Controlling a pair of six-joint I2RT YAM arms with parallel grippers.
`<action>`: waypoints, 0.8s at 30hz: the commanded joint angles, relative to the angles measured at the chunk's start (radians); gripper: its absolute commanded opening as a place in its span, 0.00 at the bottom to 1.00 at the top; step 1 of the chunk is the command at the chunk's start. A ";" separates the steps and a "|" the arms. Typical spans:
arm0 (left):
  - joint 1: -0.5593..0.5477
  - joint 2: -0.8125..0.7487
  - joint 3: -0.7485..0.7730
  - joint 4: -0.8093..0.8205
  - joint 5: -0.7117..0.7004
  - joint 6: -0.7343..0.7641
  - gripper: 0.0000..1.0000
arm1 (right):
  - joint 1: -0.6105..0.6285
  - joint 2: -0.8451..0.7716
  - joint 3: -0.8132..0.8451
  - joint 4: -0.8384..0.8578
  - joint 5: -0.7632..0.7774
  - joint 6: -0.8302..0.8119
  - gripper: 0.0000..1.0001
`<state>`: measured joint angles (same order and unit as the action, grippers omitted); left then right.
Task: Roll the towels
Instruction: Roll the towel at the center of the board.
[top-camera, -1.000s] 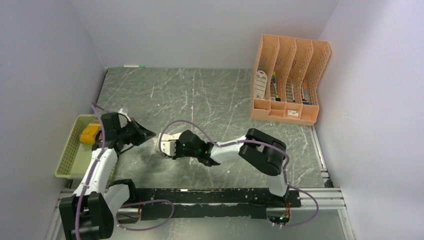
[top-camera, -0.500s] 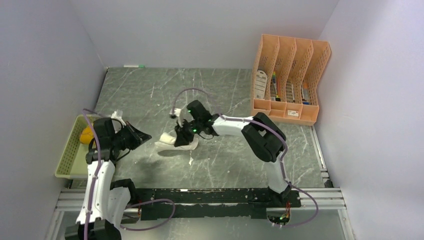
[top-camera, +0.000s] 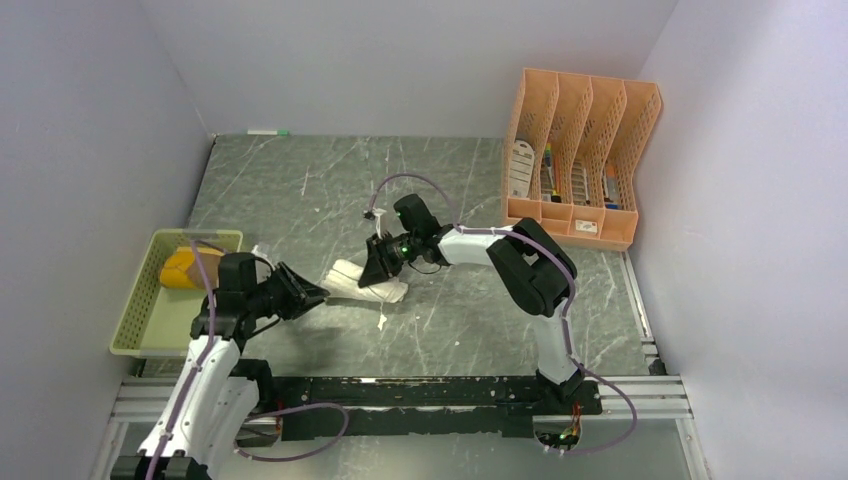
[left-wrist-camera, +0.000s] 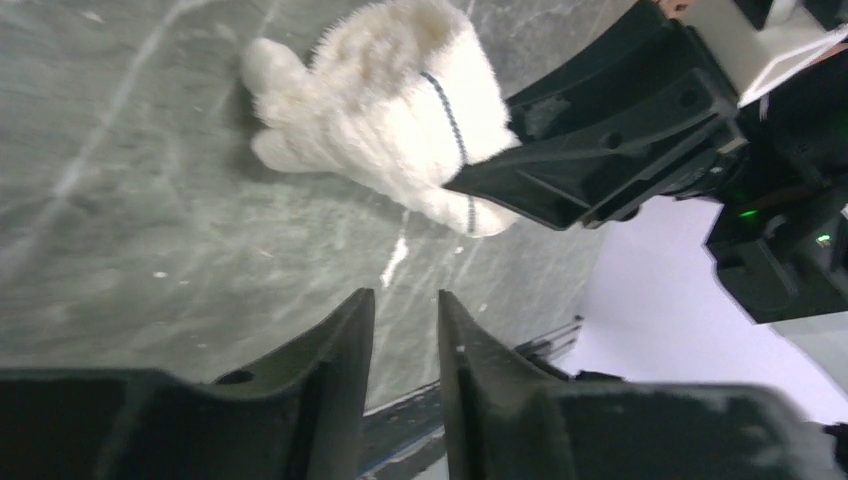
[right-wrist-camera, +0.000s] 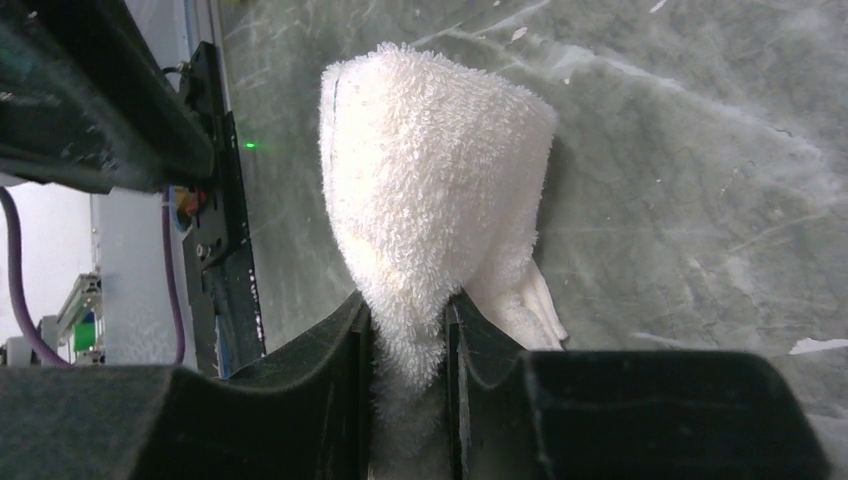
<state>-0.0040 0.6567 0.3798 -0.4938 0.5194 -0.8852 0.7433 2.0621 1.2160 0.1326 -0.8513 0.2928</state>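
Note:
The cream-white towel (top-camera: 352, 277) lies bunched in a loose roll on the marble tabletop, left of centre. My right gripper (top-camera: 377, 268) reaches it from the far right and is shut on its end; in the right wrist view the fluffy towel (right-wrist-camera: 430, 170) is pinched between the jaws (right-wrist-camera: 405, 310). My left gripper (top-camera: 316, 294) hovers just left of the towel and near it, apart from it. Its fingers (left-wrist-camera: 405, 300) stand a narrow gap apart with nothing between them, and the towel (left-wrist-camera: 385, 110) lies ahead. The brown and mustard towel (top-camera: 180, 268) sits in the green basket.
The green mesh basket (top-camera: 135, 305) stands at the table's left edge, beside the left arm. An orange file rack (top-camera: 580, 150) holding small items is at the back right. White walls close in the table on three sides.
The right wrist swung round to the towel's far side, carrying the cream towel a little right. The left gripper moved a little towards the table's near edge, and its jaws parted.

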 joint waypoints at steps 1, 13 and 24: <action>-0.094 0.005 -0.039 0.187 -0.045 -0.217 0.48 | 0.006 0.010 -0.032 0.022 0.112 0.043 0.06; -0.307 0.209 -0.044 0.328 -0.276 -0.468 0.79 | 0.010 -0.030 -0.034 0.024 0.195 0.028 0.07; -0.449 0.346 0.158 0.132 -0.606 -0.561 0.99 | 0.022 -0.083 -0.057 0.021 0.206 0.017 0.07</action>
<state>-0.4171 0.9588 0.4923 -0.2649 0.0586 -1.3796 0.7586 2.0197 1.1831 0.1677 -0.6903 0.3313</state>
